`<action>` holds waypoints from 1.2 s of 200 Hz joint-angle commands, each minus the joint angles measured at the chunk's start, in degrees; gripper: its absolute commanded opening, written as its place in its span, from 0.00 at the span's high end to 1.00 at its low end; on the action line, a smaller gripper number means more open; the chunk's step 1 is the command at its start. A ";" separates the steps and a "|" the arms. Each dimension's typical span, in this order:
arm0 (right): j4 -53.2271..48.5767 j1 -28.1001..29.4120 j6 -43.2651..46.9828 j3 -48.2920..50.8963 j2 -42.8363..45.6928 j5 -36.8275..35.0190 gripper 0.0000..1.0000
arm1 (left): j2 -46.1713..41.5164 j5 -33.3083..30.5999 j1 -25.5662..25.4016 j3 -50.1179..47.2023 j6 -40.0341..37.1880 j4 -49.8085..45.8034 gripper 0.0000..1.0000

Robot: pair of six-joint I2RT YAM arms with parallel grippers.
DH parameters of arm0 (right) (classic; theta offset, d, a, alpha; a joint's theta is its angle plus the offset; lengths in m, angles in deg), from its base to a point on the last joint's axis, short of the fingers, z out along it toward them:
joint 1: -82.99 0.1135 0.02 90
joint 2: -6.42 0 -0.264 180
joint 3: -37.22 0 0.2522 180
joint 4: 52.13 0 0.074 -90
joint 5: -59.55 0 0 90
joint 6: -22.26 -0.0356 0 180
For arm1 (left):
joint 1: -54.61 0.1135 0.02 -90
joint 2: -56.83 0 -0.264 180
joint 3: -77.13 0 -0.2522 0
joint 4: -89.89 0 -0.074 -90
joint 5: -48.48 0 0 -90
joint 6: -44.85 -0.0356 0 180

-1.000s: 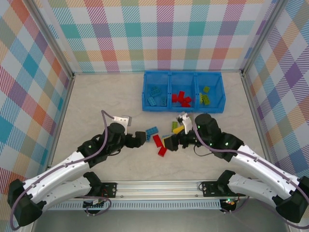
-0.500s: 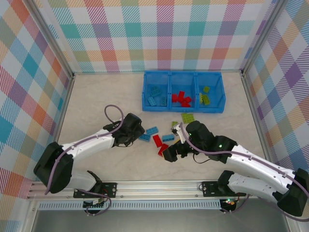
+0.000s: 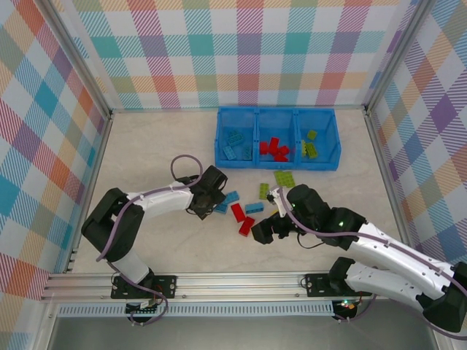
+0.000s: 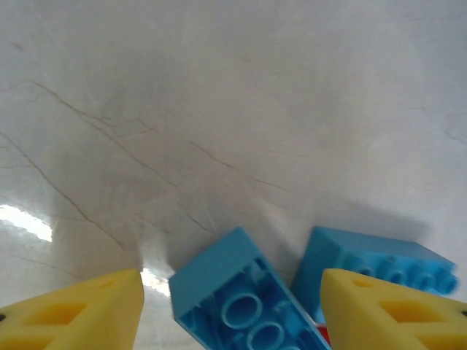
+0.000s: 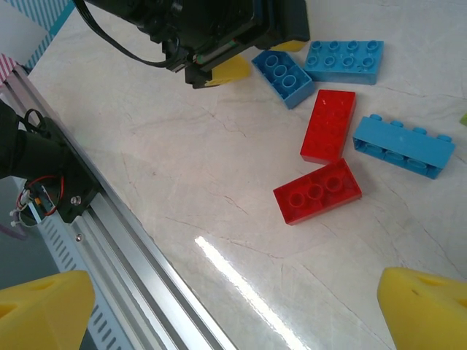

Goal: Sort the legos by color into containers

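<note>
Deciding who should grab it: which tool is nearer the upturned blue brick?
Left. The left tool straddles the upturned blue brick; the right tool hovers apart, past the red bricks.

top view: bright, even, diffuse light from overhead. colours clean, sharp edge to edge, only soft faint shadows on the table (image 3: 146, 146) under the arms. left wrist cam: v. close and dimmer. nearest blue brick (image 4: 233, 306) is soft, left gripper's fingertips (image 4: 73, 310) blur at the bottom corners, grey shadow spreads round the bricks, small white glare patch at left edge. right wrist cam: bricks crisp, long white glare streak on the glossy tabletop, right gripper's fingertips (image 5: 44, 306) out of focus in the corners.
</note>
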 commanded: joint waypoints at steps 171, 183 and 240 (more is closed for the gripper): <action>3.72 0.53 -3.74 0.03 -5.17 1.81 0.00 | -10.89 -5.08 -3.36 -4.40 -6.33 -2.61 0.18; 3.80 0.53 -3.75 -0.06 -5.30 1.89 0.00 | -10.73 -11.82 -5.38 -2.36 -13.59 -4.33 0.18; 3.88 0.62 -4.49 0.65 -4.82 1.89 0.00 | -11.39 -14.70 -8.84 -2.13 -37.96 -4.96 0.00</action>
